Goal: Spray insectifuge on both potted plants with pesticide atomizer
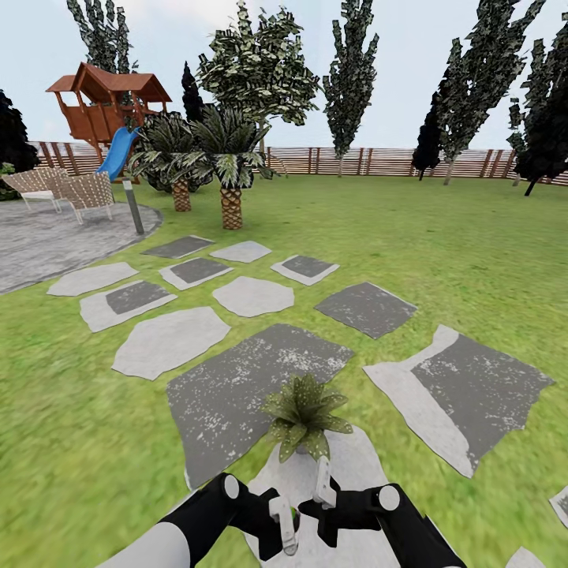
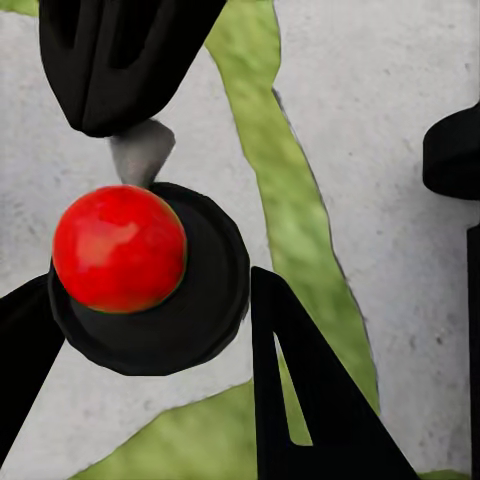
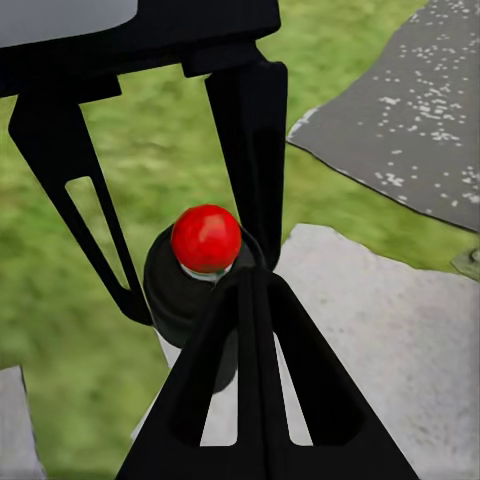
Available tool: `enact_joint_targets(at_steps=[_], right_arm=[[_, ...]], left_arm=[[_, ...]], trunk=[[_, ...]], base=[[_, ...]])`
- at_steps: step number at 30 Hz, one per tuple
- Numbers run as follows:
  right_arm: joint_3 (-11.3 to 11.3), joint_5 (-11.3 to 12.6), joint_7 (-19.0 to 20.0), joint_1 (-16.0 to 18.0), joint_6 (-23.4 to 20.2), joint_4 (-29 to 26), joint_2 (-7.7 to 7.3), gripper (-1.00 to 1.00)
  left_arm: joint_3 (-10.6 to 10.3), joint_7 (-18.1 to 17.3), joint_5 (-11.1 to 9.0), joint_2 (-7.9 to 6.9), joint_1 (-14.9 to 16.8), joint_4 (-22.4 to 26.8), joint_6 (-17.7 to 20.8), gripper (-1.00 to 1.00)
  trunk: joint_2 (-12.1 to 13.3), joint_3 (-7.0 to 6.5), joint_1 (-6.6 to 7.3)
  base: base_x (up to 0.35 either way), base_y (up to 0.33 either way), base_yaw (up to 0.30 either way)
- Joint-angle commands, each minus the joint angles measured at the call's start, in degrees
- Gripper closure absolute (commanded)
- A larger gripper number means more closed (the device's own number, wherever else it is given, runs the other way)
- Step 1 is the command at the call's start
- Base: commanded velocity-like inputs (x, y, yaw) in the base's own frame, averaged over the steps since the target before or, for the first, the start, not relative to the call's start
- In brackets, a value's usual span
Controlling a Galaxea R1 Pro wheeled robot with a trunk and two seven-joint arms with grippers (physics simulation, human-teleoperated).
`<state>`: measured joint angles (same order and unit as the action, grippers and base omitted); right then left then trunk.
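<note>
One potted plant [image 1: 304,416], a low rosette of pointed green leaves, stands on a pale stepping stone [image 1: 359,465] just ahead of my arms; the other potted plant is out of view. The pesticide atomizer [image 2: 150,290] is a black round bottle with a red ball top [image 3: 206,238] and a grey nozzle [image 2: 140,150]. My left gripper [image 1: 282,525] is shut on the bottle, one finger on each side. My right gripper [image 1: 322,483] is shut and empty, its tips right beside the bottle [image 3: 185,290], above pale stone and grass.
Grey and dark stepping stones [image 1: 252,379] spread over the lawn ahead. Two scaly-trunked palms [image 1: 230,201] stand further back, with a paved patio [image 1: 55,237], wicker chairs [image 1: 87,193] and a bollard lamp [image 1: 132,207] at left. A wooden fence [image 1: 379,160] closes the garden.
</note>
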<state>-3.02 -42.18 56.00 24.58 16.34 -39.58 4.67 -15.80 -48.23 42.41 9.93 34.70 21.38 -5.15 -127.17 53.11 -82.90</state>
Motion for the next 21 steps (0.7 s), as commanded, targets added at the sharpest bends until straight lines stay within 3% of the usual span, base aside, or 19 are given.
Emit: enact_joint_targets(at_steps=[1,10,14,16,17,21], right_arm=[[-0.32,-0.45,0.25,0.03,0.27,-0.06,0.08,1.0],[-0.32,-0.45,0.25,0.04,0.27,0.03,0.08,1.0],[-0.32,-0.45,0.25,0.04,0.27,-0.03,0.08,1.0],[-0.34,-0.45,0.25,0.03,0.27,-0.04,0.06,1.0],[-0.39,-0.45,0.25,0.03,0.27,-0.02,0.06,1.0],[-0.41,-0.53,0.25,0.03,0.27,0.03,0.0,1.0]], left_arm=[[0.03,-0.02,0.57,0.0,0.02,0.06,-0.57,1.0],[0.0,0.19,-0.84,0.07,0.02,-0.1,-0.76,1.0],[-0.38,0.27,-0.38,-0.55,0.0,-0.31,-0.44,1.0],[-0.51,0.25,0.16,-2.38,-0.05,-0.42,-0.22,1.0],[-0.54,0.19,0.44,-4.31,-0.12,-0.47,-0.1,1.0],[-0.55,0.21,0.62,-6.88,-0.62,-2.25,-0.04,1.0]], trunk=[[-0.02,0.05,0.01],[-0.02,0.05,0.01],[-0.02,0.05,0.01],[-0.02,0.05,0.01],[-0.02,0.05,0.01],[-0.02,0.05,0.01]], base=[[0.0,0.0,0.0],[0.0,0.0,0.0],[0.0,0.0,0.0],[0.0,0.0,0.0],[0.0,0.0,0.0],[0.0,0.0,0.0]])
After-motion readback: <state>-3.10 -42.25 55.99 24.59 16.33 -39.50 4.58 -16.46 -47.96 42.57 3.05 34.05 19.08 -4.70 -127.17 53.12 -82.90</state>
